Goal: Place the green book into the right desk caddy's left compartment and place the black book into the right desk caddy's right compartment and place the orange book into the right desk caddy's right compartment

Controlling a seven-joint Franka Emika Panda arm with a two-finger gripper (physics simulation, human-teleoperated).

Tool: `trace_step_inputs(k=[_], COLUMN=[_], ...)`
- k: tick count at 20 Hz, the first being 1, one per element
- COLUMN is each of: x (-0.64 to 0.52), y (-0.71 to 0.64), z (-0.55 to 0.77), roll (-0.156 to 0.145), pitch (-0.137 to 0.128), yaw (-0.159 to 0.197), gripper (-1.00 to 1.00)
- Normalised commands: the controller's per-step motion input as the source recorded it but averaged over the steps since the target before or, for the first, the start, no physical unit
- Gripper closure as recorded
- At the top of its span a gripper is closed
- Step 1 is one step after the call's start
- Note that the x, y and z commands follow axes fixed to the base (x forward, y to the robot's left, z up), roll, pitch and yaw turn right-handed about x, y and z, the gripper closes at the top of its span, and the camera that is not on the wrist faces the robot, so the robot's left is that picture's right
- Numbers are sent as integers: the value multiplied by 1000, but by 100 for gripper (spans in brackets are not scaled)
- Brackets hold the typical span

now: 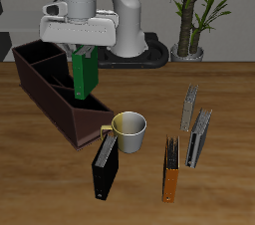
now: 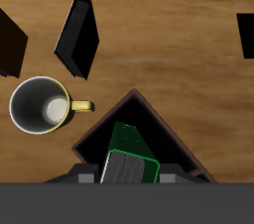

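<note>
Even, soft overhead light; faint shadows; sharp low-resolution renders.

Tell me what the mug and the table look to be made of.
The mug: probably glazed ceramic, with a smooth cream inside and a yellow handle. The table: wood or wood veneer, with brown grain streaks and a matte finish.

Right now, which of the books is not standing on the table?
The green book: the gripper holds it above the right desk caddy; the other books stand on the table.

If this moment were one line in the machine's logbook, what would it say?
gripper: shut on green book | position: above right desk caddy | black book: on table | orange book: on table
</note>
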Motion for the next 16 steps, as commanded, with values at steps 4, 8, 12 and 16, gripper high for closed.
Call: trace_step_inputs(k=[4, 8, 12, 16], x=[82, 62, 39, 49], y=[4, -61, -37, -122], z=[-147, -223, -266, -367], roll=[-11, -16, -6, -14], pitch=[14, 28, 34, 45], yaw=[-10, -22, -11, -15], gripper=[100, 100, 100, 100])
